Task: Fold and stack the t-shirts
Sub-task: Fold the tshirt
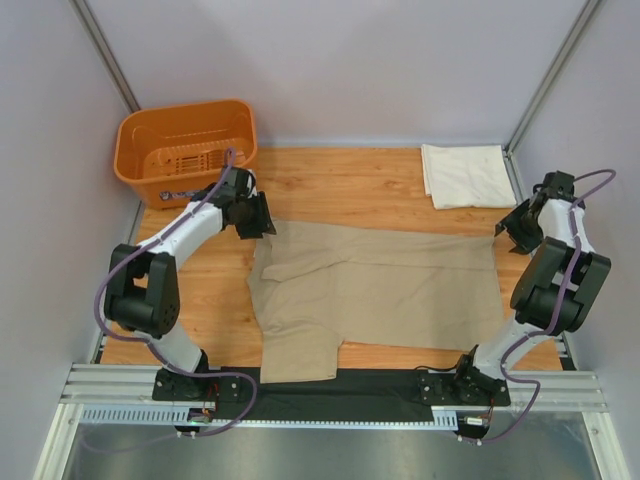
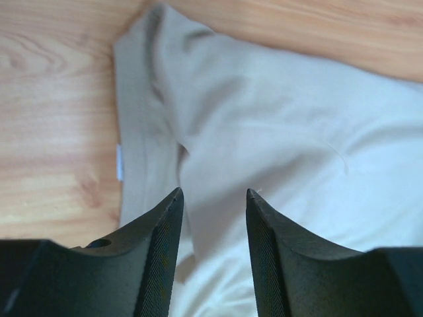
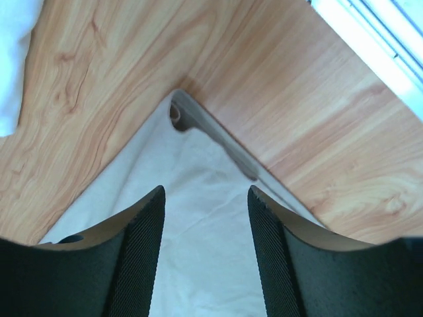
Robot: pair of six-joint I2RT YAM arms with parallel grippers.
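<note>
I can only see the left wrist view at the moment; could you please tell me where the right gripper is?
Observer: The right gripper is open over the far right corner of the tan shirt, holding nothing.
Operator: Thank you. Where is the other shirt?
Observer: The white shirt lies folded at the far right, apart from the tan one.
Operator: And the basket, please?
Observer: The basket stands at the far left, just behind the left gripper.
</note>
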